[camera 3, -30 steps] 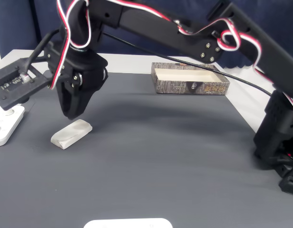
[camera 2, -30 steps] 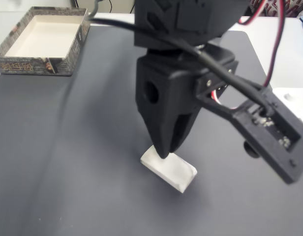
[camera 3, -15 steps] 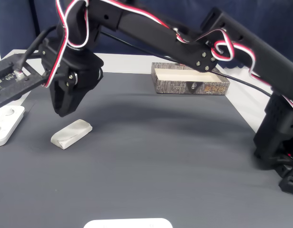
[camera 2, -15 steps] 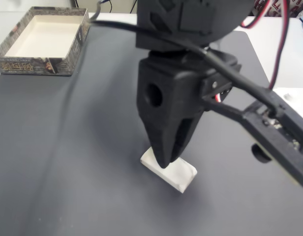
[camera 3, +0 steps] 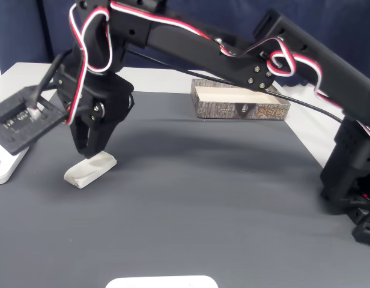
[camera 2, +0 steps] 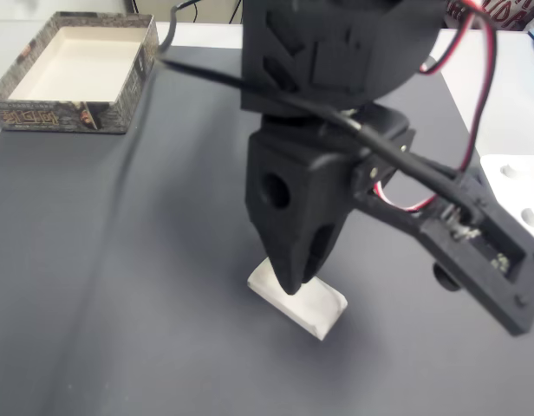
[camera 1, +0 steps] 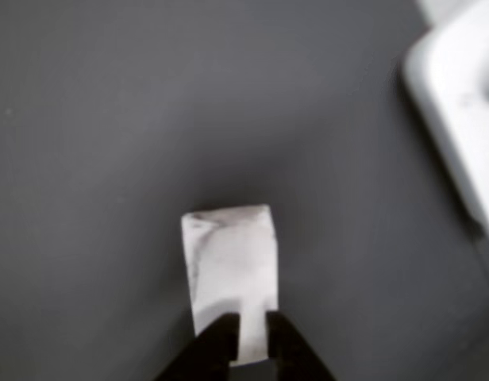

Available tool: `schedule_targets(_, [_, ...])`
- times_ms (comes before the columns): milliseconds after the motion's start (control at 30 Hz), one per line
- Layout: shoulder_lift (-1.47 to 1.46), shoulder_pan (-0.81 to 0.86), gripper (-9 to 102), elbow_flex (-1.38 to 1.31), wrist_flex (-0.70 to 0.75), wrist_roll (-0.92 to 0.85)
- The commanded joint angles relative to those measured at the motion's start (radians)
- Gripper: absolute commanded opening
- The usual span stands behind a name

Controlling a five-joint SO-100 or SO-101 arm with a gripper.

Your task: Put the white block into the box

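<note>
The white block (camera 1: 229,270) lies flat on the dark grey mat, seen in both fixed views (camera 2: 323,308) (camera 3: 89,170). My black gripper (camera 2: 290,286) hangs directly over it, its tip (camera 3: 89,153) just above or touching the block's top. In the other view the gripper (camera 1: 251,333) enters from the bottom edge, its two fingertips nearly together over the block's near end, nothing held between them. The box (camera 2: 59,115) stands far off at the mat's top left corner, and at the back of the mat in another fixed view (camera 3: 242,110); its cream inside holds nothing.
A flat white device (camera 2: 518,186) sits just off the mat's right edge, at the left in another fixed view (camera 3: 5,169) and at the top right in the other view (camera 1: 459,103). The arm's base (camera 3: 353,180) stands at the right. A white object (camera 3: 161,282) lies at the front edge.
The gripper has dropped slightly, staying right over the block. The block and the box have not moved.
</note>
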Motion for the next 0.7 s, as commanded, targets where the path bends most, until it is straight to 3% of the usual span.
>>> schedule_targets(0, [0.098, -0.031, 4, -0.005, 0.014, 0.018])
schedule_targets(667, [0.133, -0.028, 8, 0.006, 0.015, 0.032])
